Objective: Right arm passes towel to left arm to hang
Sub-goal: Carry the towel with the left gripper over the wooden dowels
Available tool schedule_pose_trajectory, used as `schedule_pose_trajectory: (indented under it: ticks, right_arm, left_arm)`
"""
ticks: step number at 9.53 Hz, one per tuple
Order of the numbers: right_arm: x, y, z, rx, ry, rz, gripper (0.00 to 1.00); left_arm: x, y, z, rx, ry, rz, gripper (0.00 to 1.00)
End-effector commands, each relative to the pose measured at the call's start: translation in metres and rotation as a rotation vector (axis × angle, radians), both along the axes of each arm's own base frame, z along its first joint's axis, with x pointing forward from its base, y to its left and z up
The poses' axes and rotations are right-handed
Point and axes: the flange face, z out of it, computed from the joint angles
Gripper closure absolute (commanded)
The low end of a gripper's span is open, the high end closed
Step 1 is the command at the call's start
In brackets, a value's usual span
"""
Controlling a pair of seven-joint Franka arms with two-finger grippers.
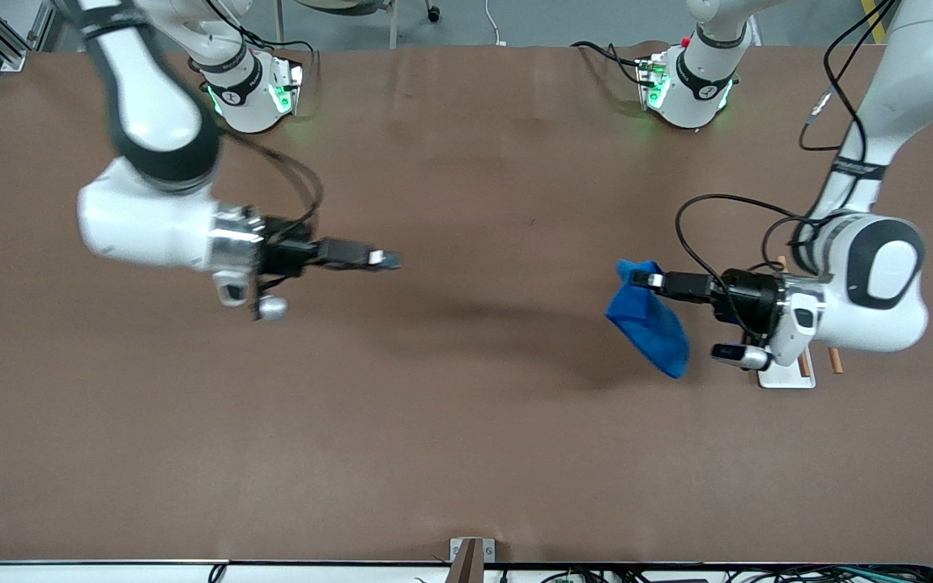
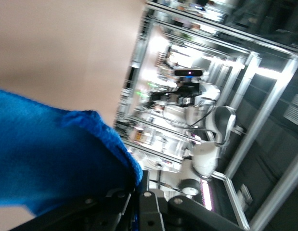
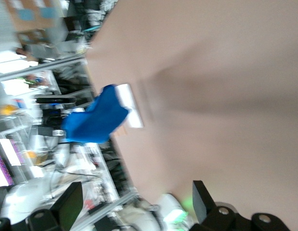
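While the towel (image 1: 649, 320) hangs in the air, you can see that it is pinched at its upper corner by the left claw (image 1: 638, 278), whose fingers are closed tight on the cloth. Your left arm (image 1: 879, 275) reaches in sideways from its end of the tabletop (image 1: 466, 421), and the blue cloth droops below the claw, bunched and clear of the surface, casting a soft shadow on the brown top. In the left wrist view the towel (image 2: 52, 159) fills the space just ahead of that claw's fingers.

Your right arm (image 1: 159, 219) is level over its own end of the tabletop, well apart from the cloth. The right claw (image 1: 389, 261) holds nothing, and in the right wrist view its fingers (image 3: 204, 199) stand wide apart, with the towel (image 3: 93, 120) seen far off between them.

Under the left arm's wrist a small white base (image 1: 790, 374) with wooden rods (image 1: 836, 360) sits on the tabletop.
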Motion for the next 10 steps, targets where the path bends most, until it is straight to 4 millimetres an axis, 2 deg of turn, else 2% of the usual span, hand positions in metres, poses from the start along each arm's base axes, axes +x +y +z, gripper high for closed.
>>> schedule_pose_trajectory:
  ticks: [1,3,6,7,8,9,10]
  right_arm:
    - [-0.007,-0.06,0.028,-0.313,-0.091,0.054,0.0]
    - [-0.009,-0.12,0.043,-0.621,-0.145,0.08,0.0]
    - [-0.02,-0.208,0.079,-0.858,-0.179,0.041,0.0]
    - [-0.031,-0.232,0.107,-0.934,-0.19,0.031,0.0]
    - [-0.045,-0.254,0.125,-0.94,-0.16,0.0,0.0]
    - [-0.057,-0.271,0.146,-0.941,-0.153,-0.021,0.0]
    - [-0.063,-0.285,0.174,-0.936,-0.141,-0.033,0.0]
  left_arm:
    - [-0.008,0.034,0.027,0.265,0.051,0.036,1.0]
    - [-0.008,0.078,0.034,0.508,0.071,0.041,1.0]
    - [-0.013,0.142,0.03,0.838,0.041,-0.006,1.0]
    - [-0.013,0.166,0.032,0.936,0.007,-0.027,1.0]
    - [-0.011,0.197,0.037,1.017,-0.024,-0.033,1.0]
    - [-0.007,0.213,0.047,1.055,-0.095,-0.062,1.0]
    - [-0.005,0.23,0.049,1.076,-0.124,-0.078,1.0]
